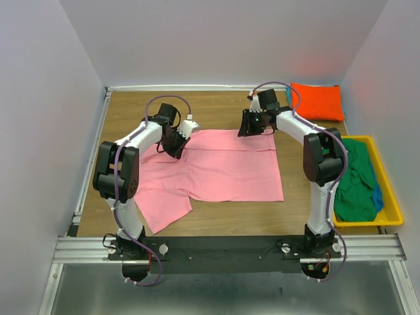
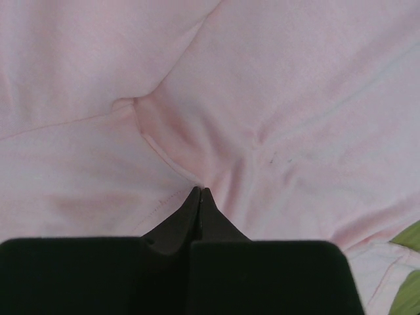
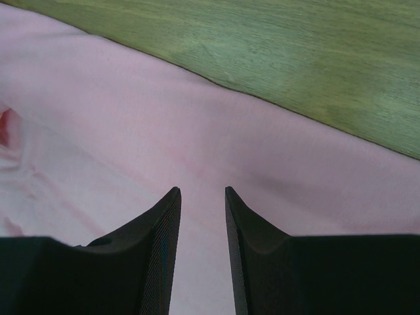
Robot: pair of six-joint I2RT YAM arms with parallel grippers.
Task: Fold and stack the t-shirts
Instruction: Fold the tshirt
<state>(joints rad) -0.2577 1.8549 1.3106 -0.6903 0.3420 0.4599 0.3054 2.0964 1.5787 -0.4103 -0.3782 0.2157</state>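
Observation:
A pink t-shirt [image 1: 223, 167] lies partly folded on the wooden table, one sleeve hanging toward the front left. My left gripper [image 1: 176, 151] is at its far left part, shut on a pinch of the pink cloth; in the left wrist view the closed tips [image 2: 199, 190] meet where creases in the shirt [image 2: 275, 98] converge. My right gripper [image 1: 248, 129] is open just above the shirt's far edge; in the right wrist view its jaws [image 3: 202, 190] stand apart over flat pink cloth [image 3: 131, 131]. A folded orange t-shirt [image 1: 317, 100] lies at the far right.
A yellow bin [image 1: 388, 197] at the right edge holds a crumpled green t-shirt [image 1: 354, 184] and a blue one [image 1: 377, 197]. Bare wood table [image 1: 131, 111] shows beyond the pink shirt, also in the right wrist view [image 3: 295, 59]. Walls enclose the table.

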